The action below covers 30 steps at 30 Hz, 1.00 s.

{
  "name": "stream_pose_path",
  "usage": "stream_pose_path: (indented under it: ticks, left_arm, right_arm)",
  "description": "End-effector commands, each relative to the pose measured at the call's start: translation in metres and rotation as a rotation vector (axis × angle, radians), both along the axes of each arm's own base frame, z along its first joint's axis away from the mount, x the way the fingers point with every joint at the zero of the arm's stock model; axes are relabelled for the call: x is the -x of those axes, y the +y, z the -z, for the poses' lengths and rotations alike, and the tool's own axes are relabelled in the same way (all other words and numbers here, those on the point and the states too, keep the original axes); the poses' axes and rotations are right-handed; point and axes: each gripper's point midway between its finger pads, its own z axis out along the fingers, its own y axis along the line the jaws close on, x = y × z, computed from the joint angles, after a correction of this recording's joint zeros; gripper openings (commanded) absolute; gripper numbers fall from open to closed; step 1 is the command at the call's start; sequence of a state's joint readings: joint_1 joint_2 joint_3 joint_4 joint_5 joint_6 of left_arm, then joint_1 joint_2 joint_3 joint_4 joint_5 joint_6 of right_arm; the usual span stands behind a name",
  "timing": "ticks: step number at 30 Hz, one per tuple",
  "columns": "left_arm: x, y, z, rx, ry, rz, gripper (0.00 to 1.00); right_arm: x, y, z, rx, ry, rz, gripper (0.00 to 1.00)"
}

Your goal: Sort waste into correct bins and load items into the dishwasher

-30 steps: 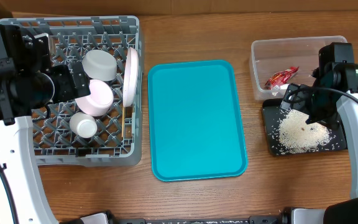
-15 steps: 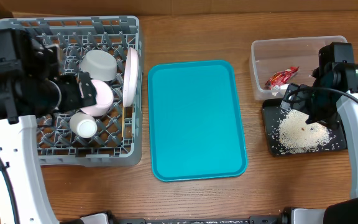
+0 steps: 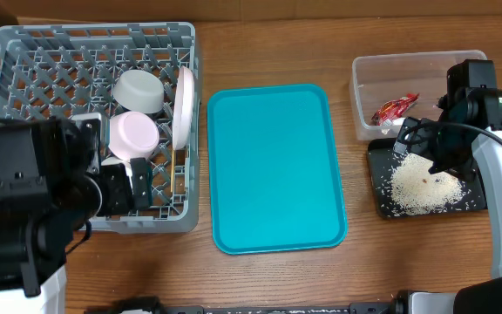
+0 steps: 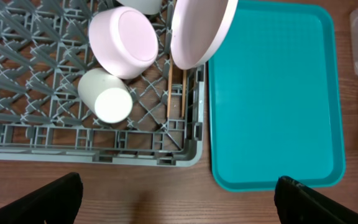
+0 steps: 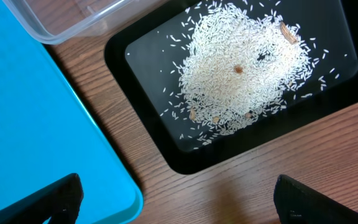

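The grey dishwasher rack (image 3: pixel 24 52) holds a grey bowl (image 3: pixel 139 90), a pinkish-white bowl (image 3: pixel 133 135), an upright white plate (image 3: pixel 184 105), a small white cup (image 4: pixel 106 99) and two chopsticks (image 4: pixel 169 93). My left gripper (image 3: pixel 138 187) hangs open and empty over the rack's front edge. The red wrapper (image 3: pixel 394 108) lies in the clear tub (image 3: pixel 417 59). Rice grains (image 5: pixel 241 68) are heaped on the black tray (image 5: pixel 148 74). My right gripper (image 3: pixel 418 144) is open and empty above that tray, its fingers (image 5: pixel 48 202) wide apart.
A flat teal tray (image 3: pixel 275 166) lies between the rack and the bins. Bare wooden table (image 4: pixel 142 186) shows in front of the rack and the black tray. The clear tub stands just behind the black tray.
My left arm has swung from the rack's back left to its front edge, partly covering the small white cup. The right arm has not moved.
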State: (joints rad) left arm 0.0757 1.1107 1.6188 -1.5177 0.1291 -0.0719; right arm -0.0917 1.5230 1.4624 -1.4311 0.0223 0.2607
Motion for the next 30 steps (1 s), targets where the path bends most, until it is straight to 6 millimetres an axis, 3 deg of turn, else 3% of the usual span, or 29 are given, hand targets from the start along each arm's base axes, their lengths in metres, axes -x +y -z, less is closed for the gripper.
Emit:
stream_pose_path:
  ticks: [1,8,30]
  left_arm:
    - [-0.001,0.000,0.012,-0.012,0.025,0.017,1.00]
    - [0.003,0.000,0.024,-0.009,0.070,0.018,1.00]
    - [0.002,-0.001,0.023,-0.004,0.066,0.021,1.00]
  right_arm:
    - [-0.002,-0.001,-0.005,-0.003,-0.024,0.006,1.00]
    - [-0.003,-0.001,-0.005,-0.003,-0.024,0.006,1.00]
    - [-0.003,-0.001,-0.005,-0.003,-0.024,0.006,1.00]
